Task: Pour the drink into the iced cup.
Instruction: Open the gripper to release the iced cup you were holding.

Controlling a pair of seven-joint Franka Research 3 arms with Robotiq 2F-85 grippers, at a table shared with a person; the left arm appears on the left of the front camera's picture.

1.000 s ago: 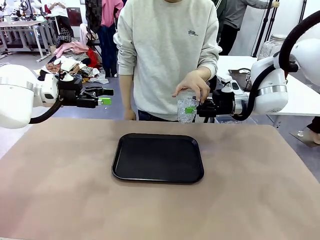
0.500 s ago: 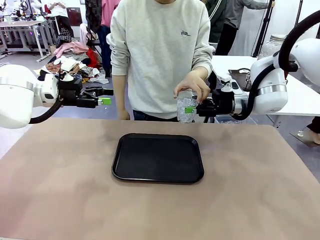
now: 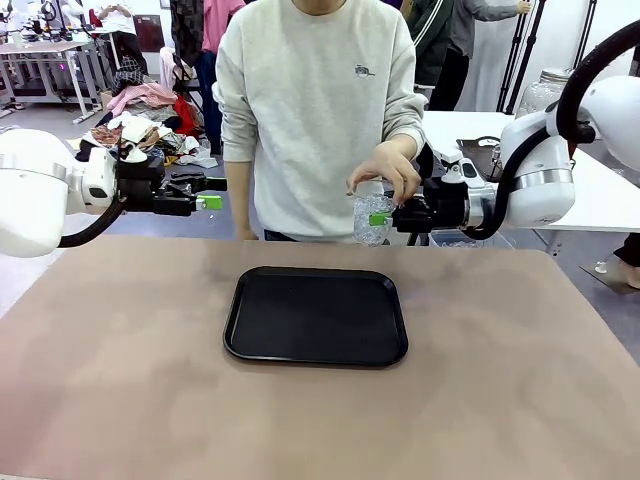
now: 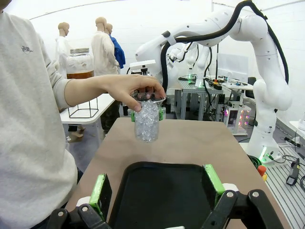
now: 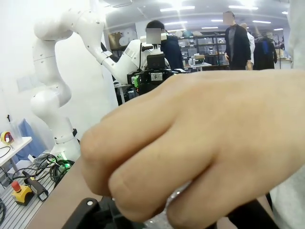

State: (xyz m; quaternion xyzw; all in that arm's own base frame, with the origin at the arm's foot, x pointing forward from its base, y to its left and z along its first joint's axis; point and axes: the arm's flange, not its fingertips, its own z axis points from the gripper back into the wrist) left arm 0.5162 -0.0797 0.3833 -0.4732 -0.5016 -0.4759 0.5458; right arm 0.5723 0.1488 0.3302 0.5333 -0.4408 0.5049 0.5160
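Brown table, black tray centred. Iced cup pinched between right claw pads, person's hand on rim. Left claw spread, empty, well apart. Cup best kept upright, grip firm while hand is released.

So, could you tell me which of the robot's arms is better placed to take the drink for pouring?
The right, probably. The left hand is open and free above the table. The right hand is shut on the iced cup, which the person's hand also holds from above.

Black tray, tan table, clear iced cup, grey sleeve.
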